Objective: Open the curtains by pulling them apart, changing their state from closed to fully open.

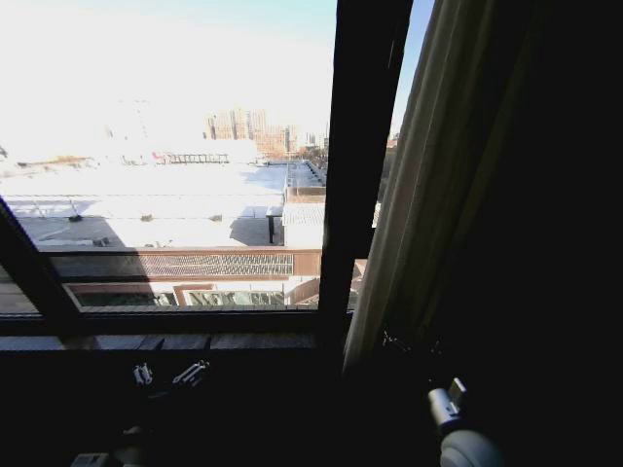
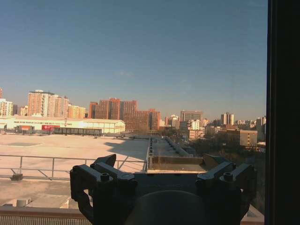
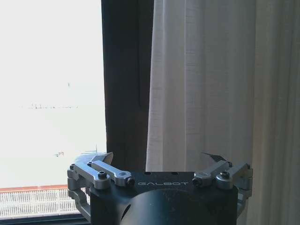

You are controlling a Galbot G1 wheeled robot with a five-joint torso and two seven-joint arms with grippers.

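Curtains (image 1: 428, 185) matter here, and the one panel in view hangs bunched at three o'clock of the dark window post (image 1: 362, 165), its pleats falling to the sill (image 1: 156, 341). The right gripper (image 3: 158, 161) faces that panel with its jaws spread wide and nothing between them; the cloth's inner edge falls about midway between the fingertips, a little way beyond them. Down at seven o'clock in the head view the left gripper (image 1: 167, 374) waits below the sill, jaws likewise wide and empty, looking out through bare glass at the rooftops (image 2: 75, 145).

Trouble, I judge, would come from the post: it stands just beside the cloth's edge, so a reach drifting toward nine o'clock could strike wood rather than catch fabric. A shallow pinch on such thin weave might slip off.

Open room lies toward three o'clock, where the folds run on; whether the panel can gather further there I cannot tell.
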